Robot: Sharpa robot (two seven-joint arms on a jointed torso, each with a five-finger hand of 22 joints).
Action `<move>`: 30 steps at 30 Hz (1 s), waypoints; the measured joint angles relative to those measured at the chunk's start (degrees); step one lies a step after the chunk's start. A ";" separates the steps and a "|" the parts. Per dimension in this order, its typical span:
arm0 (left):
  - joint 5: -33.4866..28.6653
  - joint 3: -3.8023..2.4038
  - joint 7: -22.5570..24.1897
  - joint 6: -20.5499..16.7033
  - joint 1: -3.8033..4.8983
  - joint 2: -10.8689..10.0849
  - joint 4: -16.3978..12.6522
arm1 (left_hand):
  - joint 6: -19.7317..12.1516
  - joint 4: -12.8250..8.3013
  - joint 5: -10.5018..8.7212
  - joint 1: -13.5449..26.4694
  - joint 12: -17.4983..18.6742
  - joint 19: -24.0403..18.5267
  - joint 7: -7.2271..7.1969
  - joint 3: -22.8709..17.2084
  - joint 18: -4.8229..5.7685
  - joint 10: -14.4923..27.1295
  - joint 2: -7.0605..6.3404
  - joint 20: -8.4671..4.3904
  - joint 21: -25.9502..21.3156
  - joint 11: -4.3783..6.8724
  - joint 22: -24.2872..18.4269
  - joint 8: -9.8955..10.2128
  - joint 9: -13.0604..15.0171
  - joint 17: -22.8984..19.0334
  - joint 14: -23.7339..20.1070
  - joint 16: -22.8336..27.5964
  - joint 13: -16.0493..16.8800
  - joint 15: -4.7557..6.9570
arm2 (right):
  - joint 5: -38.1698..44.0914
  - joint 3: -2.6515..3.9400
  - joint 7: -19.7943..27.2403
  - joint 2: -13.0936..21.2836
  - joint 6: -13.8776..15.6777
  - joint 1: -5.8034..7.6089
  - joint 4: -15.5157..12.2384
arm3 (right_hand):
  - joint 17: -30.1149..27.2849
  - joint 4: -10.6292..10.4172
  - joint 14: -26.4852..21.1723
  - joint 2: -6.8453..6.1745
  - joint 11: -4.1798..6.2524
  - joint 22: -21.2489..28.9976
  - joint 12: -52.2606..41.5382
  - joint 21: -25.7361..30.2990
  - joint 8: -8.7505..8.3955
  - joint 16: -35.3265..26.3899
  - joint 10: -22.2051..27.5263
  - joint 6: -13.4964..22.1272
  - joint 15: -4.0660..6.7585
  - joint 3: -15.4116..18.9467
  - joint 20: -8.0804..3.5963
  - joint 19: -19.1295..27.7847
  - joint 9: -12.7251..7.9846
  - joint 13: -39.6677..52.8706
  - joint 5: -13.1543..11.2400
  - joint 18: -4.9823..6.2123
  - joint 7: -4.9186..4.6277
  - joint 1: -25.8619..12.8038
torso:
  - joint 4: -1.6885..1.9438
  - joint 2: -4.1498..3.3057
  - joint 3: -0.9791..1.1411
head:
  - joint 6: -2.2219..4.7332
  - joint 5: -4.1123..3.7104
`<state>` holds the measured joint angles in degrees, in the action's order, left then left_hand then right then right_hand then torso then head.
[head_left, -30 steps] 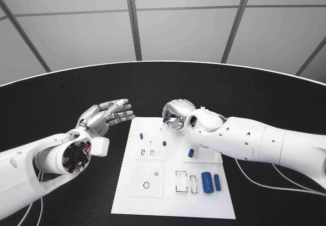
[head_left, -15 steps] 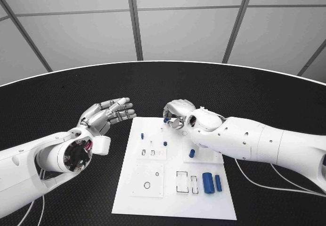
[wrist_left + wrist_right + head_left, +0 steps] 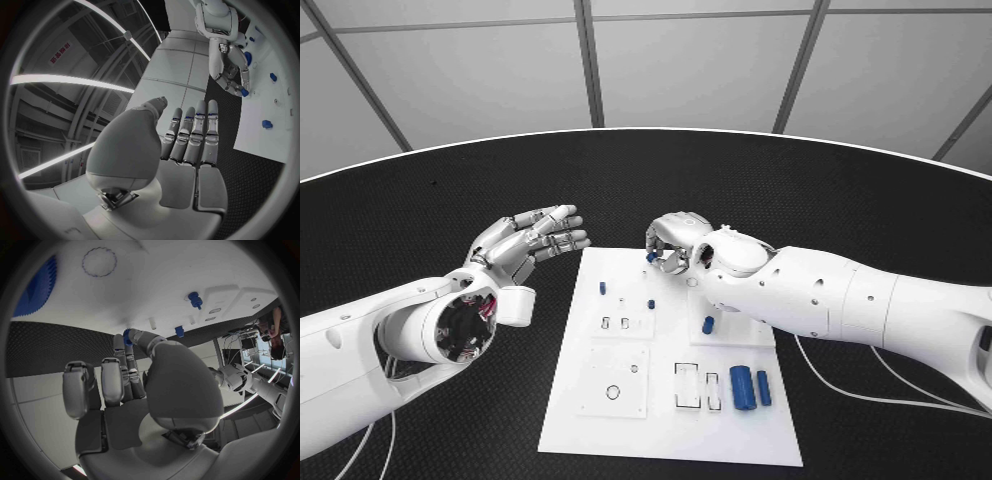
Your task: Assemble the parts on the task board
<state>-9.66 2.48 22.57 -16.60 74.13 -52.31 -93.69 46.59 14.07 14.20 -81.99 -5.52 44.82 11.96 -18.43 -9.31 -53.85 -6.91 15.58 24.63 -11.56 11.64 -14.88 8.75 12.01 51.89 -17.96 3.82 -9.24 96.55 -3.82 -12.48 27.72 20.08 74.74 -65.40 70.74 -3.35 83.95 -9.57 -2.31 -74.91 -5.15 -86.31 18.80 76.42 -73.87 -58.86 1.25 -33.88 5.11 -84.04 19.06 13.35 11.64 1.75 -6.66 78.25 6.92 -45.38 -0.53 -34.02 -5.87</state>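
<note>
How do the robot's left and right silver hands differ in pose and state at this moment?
The left hand is open with fingers extended and holds nothing; the right hand is curled, pinching a small blue part. The left hand hovers beside the white task board, over black table; the right hand is at the board's far edge. Both are silver.

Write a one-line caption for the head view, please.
Right hand pinches a small blue part above the white task board; left hand is open.
</note>
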 measured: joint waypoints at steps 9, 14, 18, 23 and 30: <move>0.00 0.00 -0.06 0.07 0.10 0.04 -0.02 | 0.00 0.00 0.00 0.00 0.00 0.00 0.00 0.00 0.00 0.00 0.00 0.00 0.00 0.00 0.00 0.00 0.01 0.00 0.00 0.00 0.00 0.00 | -0.01 0.00 -0.34 -0.85 0.56 -0.01 1.26 | 0.00 -0.04 0.00 -0.68 -0.33 0.00 0.13 0.00 0.00 0.00 0.34 0.01 0.00 0.04 0.00 0.00 2.60 0.00 -0.17 0.00 -0.01 -0.68 | -0.03 -0.01 0.02 | -0.11 0.10; 0.00 0.01 -0.09 0.07 0.15 0.04 0.01 | 0.00 0.00 0.00 0.00 0.25 0.00 0.00 0.00 0.00 0.00 0.00 0.00 0.00 0.00 0.00 0.00 0.01 -0.01 0.00 0.00 0.00 0.00 | -0.01 0.00 -0.05 -1.02 0.23 -0.01 1.49 | -0.29 -0.63 0.06 -1.47 -1.62 0.00 1.38 0.00 -1.85 0.00 2.67 2.70 -0.40 -0.06 0.00 0.00 2.35 -0.44 -0.39 0.01 -1.12 -1.83 | -0.07 -0.04 0.03 | -0.10 0.18; 0.00 0.01 -0.13 -0.01 0.17 0.05 0.09 | 0.00 0.00 0.00 0.00 0.25 0.00 0.00 0.00 0.00 0.00 0.00 0.00 0.00 0.00 -0.01 0.00 0.01 -0.01 0.00 0.00 0.00 0.00 | -0.01 0.00 0.09 -1.06 -0.41 -0.01 1.69 | -0.53 -1.10 0.05 -2.35 -1.86 0.00 1.38 0.33 -3.45 0.00 3.95 5.00 -0.57 -0.20 0.31 0.13 1.96 -0.77 -0.83 0.00 -1.28 -2.73 | -0.10 -0.06 0.07 | -0.04 0.21; 0.00 0.01 -0.16 -0.09 0.19 0.05 0.17 | 0.00 0.00 0.00 0.00 0.25 0.00 0.00 0.00 0.00 0.00 0.00 0.00 0.00 0.00 -0.01 0.00 0.01 -0.01 0.00 0.00 0.00 0.00 | -0.01 0.00 0.22 -1.01 -1.01 0.00 1.82 | -0.89 -1.34 0.05 -3.20 -1.99 0.00 1.38 0.68 -4.65 0.00 4.88 6.38 -0.57 -0.44 0.43 0.01 1.71 -1.06 -1.10 0.00 -1.41 -3.65 | -0.14 -0.05 0.10 | -0.03 0.23; 0.00 0.01 -0.17 -0.12 0.20 0.05 0.29 | 0.00 0.00 0.00 0.00 0.25 0.00 0.00 0.00 0.00 0.00 0.00 0.00 0.00 0.00 -0.01 0.00 0.01 -0.02 0.00 0.00 0.00 0.00 | -0.01 0.00 0.23 -0.79 -0.88 0.00 1.58 | -0.89 -1.50 0.05 -3.46 -1.99 0.00 1.38 0.67 -4.87 0.00 4.88 6.79 -0.57 -0.60 0.43 0.01 1.71 -1.05 -1.10 0.00 -1.41 -3.44 | -0.12 -0.05 0.12 | -0.03 0.23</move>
<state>-9.66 2.48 22.40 -16.72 74.33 -52.26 -93.40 46.59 14.07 14.20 -81.99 -5.28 44.82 11.96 -18.43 -9.31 -53.85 -6.91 15.57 24.63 -11.56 11.63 -14.88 8.76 12.00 51.89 -17.96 3.82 -9.24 96.54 -3.82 -12.25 26.93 19.19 74.73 -63.82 69.85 -4.85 84.00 -13.02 -4.30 -74.90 -3.77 -85.64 13.93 76.42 -68.99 -52.08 0.68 -34.48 5.54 -84.03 20.77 12.30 10.54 1.76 -8.07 74.81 6.80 -45.43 -0.41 -34.06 -5.64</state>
